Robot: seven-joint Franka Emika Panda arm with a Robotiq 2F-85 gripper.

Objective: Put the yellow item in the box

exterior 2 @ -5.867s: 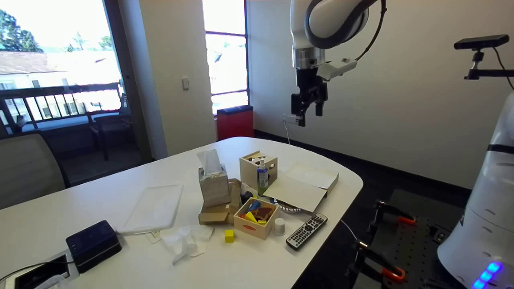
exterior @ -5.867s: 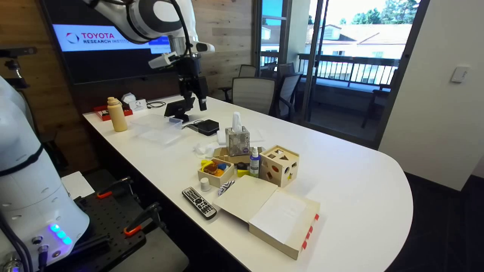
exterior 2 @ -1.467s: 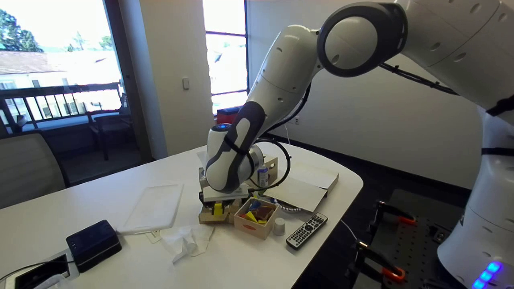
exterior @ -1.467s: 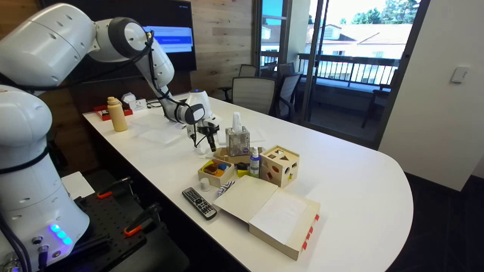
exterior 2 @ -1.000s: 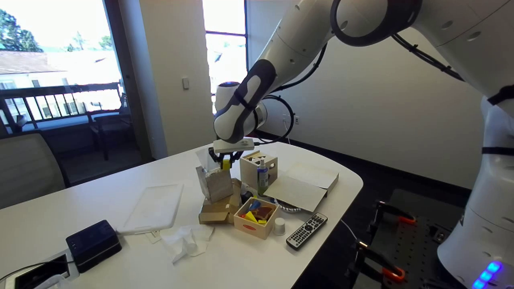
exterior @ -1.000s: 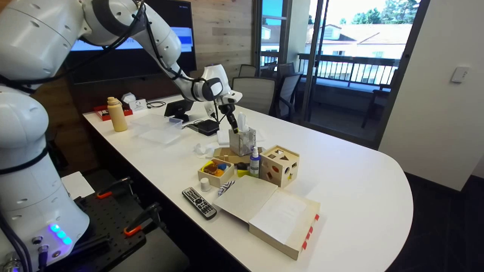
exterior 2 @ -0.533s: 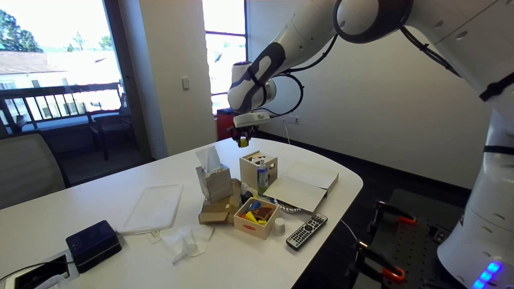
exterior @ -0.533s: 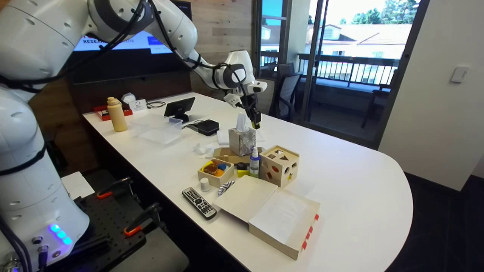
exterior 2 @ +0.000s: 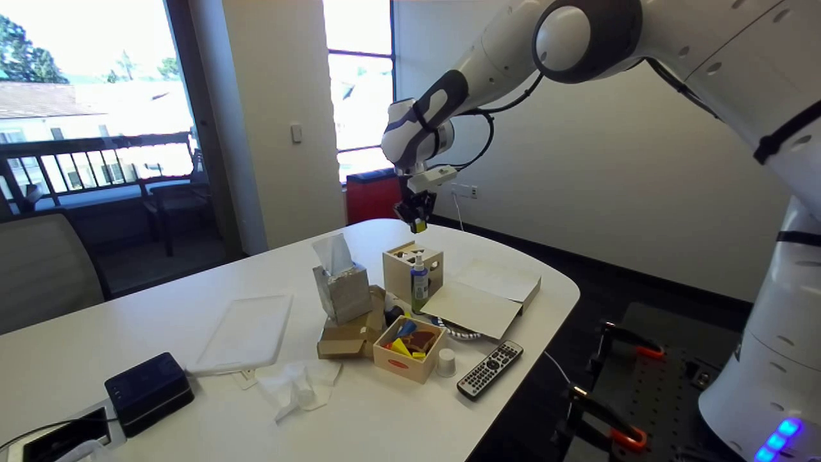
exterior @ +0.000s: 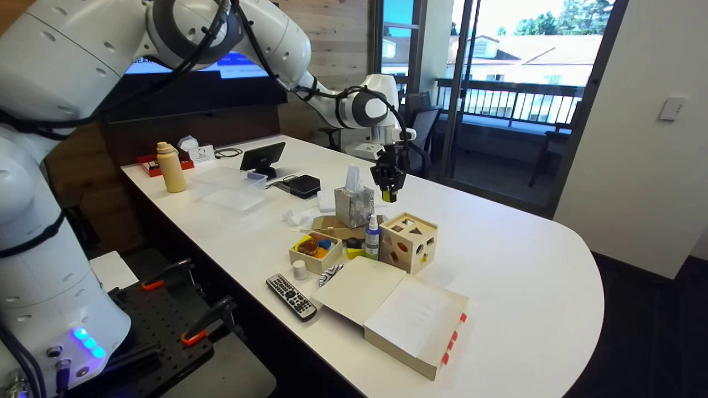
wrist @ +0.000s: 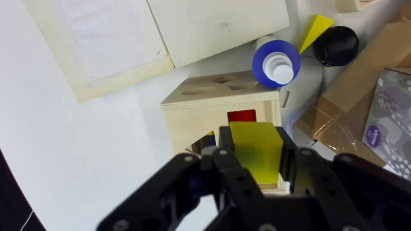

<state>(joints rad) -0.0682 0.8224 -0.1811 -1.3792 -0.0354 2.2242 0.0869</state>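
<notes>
One end effector is pinching a yellow block in the wrist view. In an exterior view, the block is hanging above the box. In an exterior view, the desk is carrying the box.

Arm outstretched, gripper pointing downward.
The elbow bends high, the forearm slopes down from it, and the fingers clamp what sits between them.

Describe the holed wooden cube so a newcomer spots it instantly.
On the white table, find the spray bottle. Right beside it stands the cube, pale wood. Unlike the open tray nearby, it has shaped cut-outs in its top and some sides.
</notes>
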